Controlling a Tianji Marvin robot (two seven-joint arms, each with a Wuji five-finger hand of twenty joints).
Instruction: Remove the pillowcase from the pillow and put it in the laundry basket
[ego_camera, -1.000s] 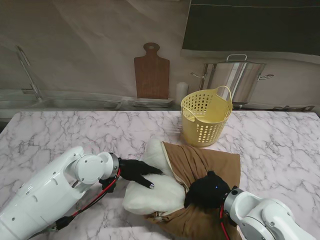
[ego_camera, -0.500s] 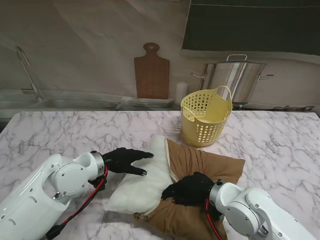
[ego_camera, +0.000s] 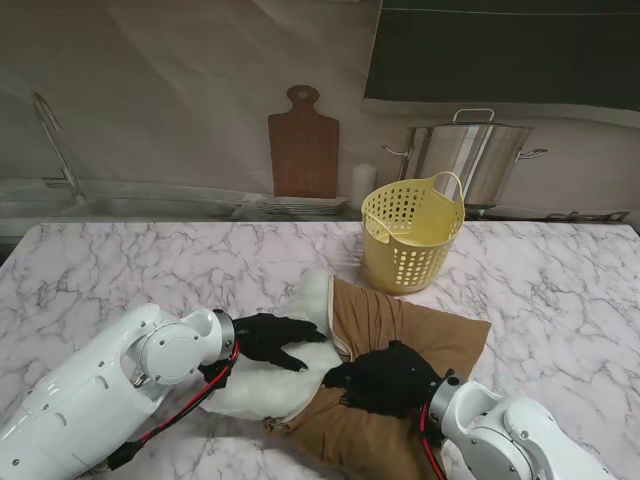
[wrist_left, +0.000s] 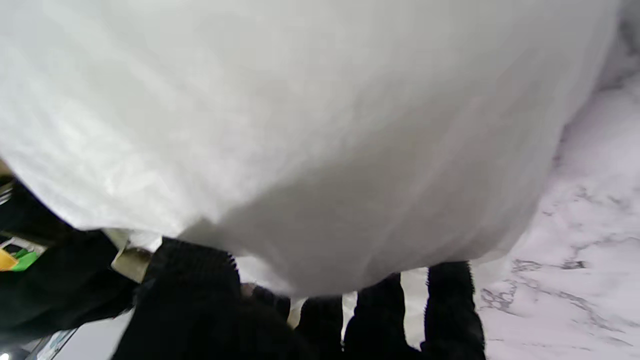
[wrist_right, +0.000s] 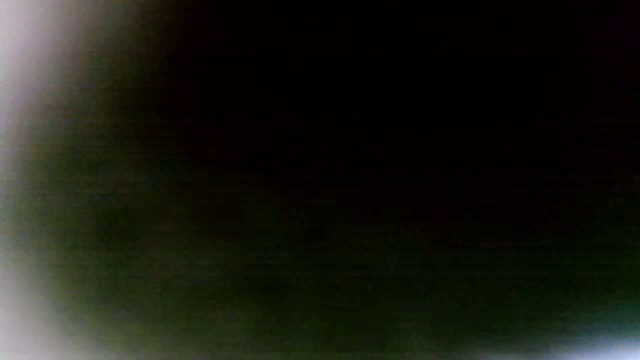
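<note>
A white pillow (ego_camera: 265, 385) lies on the marble table (ego_camera: 120, 265), its right part still inside a brown pillowcase (ego_camera: 410, 325). My left hand (ego_camera: 275, 340), in a black glove, rests open on the bare pillow with fingers spread. In the left wrist view the pillow (wrist_left: 300, 125) fills the picture above my fingertips (wrist_left: 450, 310). My right hand (ego_camera: 385, 378) sits at the pillowcase's open edge with fingers curled into the brown cloth. The right wrist view is almost black, pressed against fabric. The yellow laundry basket (ego_camera: 412, 235) stands upright just beyond the pillowcase.
A steel pot (ego_camera: 470, 155), a wooden cutting board (ego_camera: 303, 145) and a small white jar (ego_camera: 364, 185) stand along the back wall. A sink with a faucet (ego_camera: 60, 150) is at the far left.
The pillow slid left out of the case, then stayed about there. My left hand came back down onto the pillow. My right hand moved left to the case's open edge.
</note>
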